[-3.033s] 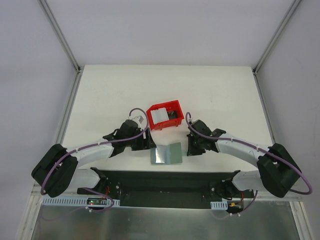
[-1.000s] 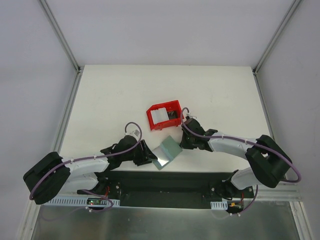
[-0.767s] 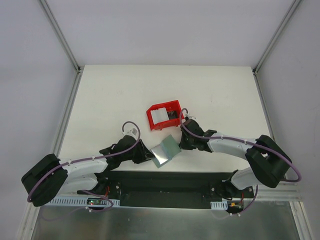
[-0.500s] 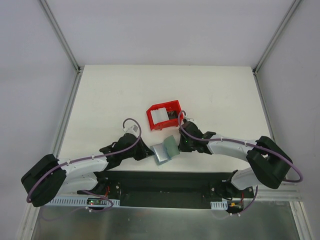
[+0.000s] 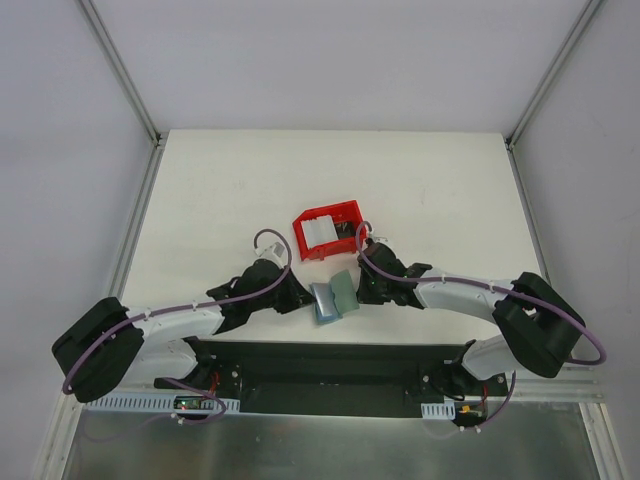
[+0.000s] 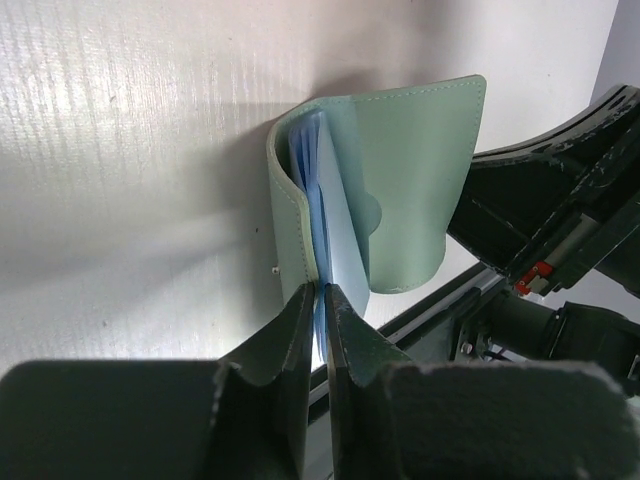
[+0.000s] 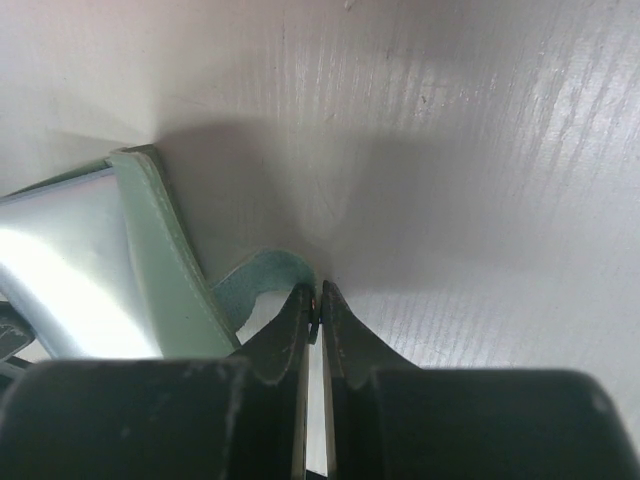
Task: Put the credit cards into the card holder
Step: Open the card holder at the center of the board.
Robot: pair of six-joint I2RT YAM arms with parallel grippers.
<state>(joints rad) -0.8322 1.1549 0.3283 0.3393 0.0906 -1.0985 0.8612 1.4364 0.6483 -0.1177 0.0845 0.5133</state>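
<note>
Red bin [image 5: 327,210] holds a pale card [image 5: 320,232]; card holder [image 5: 333,297] half-folded.

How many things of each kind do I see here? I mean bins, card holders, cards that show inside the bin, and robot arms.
Red bin: 1
Green card holder: 1
Pale card showing in the bin: 1 (others may be hidden)
Robot arms, left and right: 2
Total: 5

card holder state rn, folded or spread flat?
Half folded: the card holder curls in a U, covers apart, blue lining showing. Left gripper pinches one edge, right gripper its green tab.
</note>
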